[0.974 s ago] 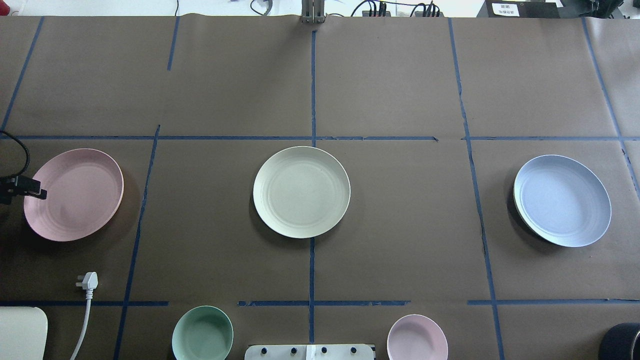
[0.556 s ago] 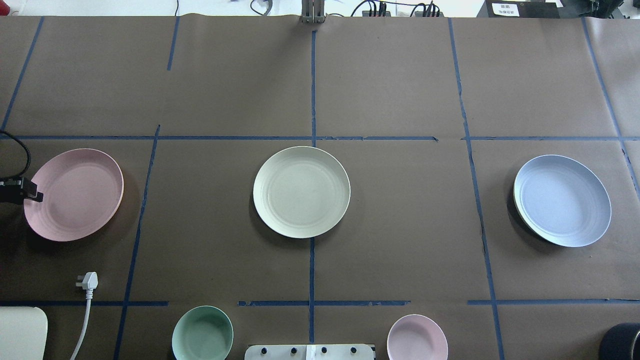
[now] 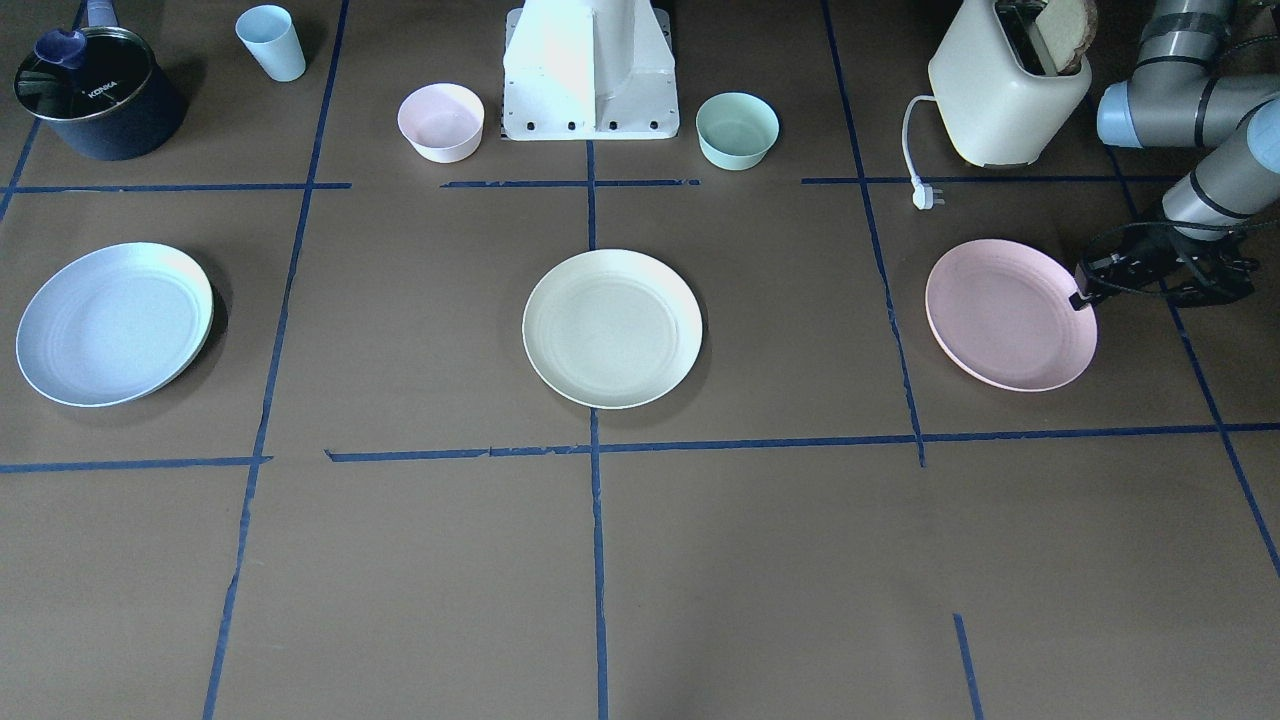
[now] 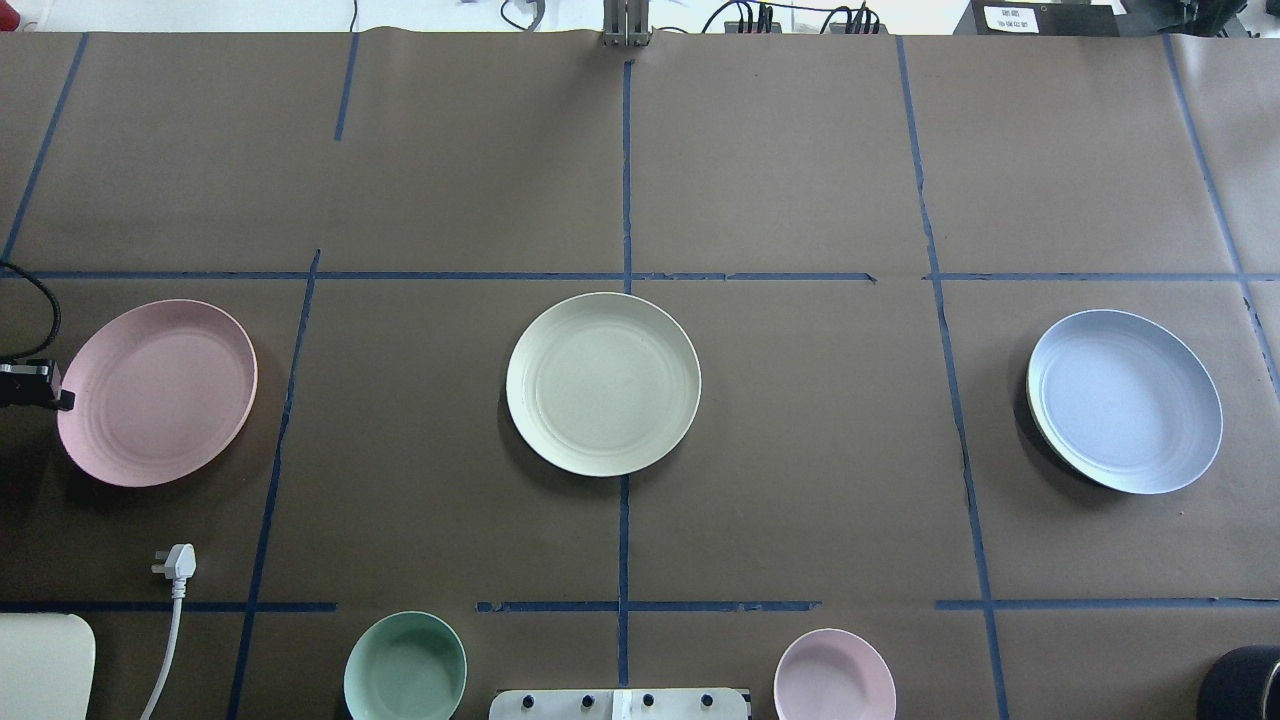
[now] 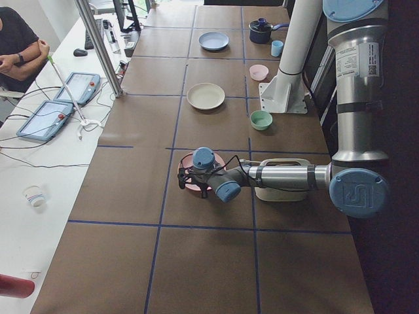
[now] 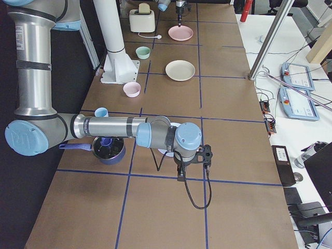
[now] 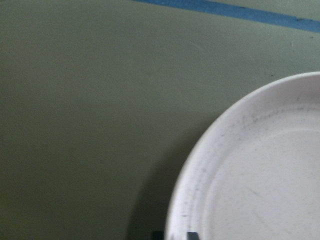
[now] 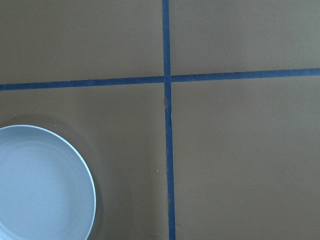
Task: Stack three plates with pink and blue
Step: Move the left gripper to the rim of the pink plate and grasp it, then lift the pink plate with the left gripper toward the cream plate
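The pink plate [image 4: 160, 392], mid-left in the overhead view, is appearing light, stiff and smooth; its thin rim is offering the hold. The left gripper [image 3: 1081, 297] is pinching that rim, jaws narrow. The right gripper [image 6: 180, 175] is fully open.

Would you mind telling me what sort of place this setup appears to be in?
Probably a robotics lab: a robot arm at a table gridded in blue tape, with teach pendants on a side bench.
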{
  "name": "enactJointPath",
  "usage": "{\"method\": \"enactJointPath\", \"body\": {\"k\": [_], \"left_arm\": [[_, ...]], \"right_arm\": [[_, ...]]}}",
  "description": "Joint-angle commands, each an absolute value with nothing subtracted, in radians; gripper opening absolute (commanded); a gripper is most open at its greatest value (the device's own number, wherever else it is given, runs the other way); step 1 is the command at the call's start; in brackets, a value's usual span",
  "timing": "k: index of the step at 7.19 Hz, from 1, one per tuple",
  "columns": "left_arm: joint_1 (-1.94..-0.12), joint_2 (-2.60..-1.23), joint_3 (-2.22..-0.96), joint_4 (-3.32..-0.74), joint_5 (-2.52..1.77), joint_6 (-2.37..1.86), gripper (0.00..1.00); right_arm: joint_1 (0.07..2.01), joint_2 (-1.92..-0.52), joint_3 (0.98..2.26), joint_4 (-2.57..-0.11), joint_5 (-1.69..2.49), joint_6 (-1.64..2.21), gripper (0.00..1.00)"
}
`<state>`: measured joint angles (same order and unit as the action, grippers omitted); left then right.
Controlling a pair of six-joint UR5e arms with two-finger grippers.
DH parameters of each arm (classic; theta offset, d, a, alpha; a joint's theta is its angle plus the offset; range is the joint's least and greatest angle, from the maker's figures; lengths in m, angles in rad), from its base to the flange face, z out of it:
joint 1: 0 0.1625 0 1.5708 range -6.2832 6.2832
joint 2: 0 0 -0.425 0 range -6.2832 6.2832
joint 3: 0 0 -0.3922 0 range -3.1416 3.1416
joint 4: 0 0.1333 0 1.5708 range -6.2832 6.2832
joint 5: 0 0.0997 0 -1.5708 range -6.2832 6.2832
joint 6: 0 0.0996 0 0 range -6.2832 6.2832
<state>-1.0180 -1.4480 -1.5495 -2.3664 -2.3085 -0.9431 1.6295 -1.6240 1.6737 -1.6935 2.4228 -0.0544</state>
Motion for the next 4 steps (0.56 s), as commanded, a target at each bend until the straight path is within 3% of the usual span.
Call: {"method": "enactJointPath", "body": {"k": [1,4], "left_arm": [[-1.136,-1.447,-1.572,-2.340,-2.472,-0.942,0.00],[-1.177,-1.576,-1.661,-2.113,-2.525,-0.956,0.00]], "right_arm": [[1.631,-1.618,1.675,-1.694,2.421,-0.055,1.00],[1.631,-1.612,1.692,-1.692,2.422,-0.055,1.00]]}}
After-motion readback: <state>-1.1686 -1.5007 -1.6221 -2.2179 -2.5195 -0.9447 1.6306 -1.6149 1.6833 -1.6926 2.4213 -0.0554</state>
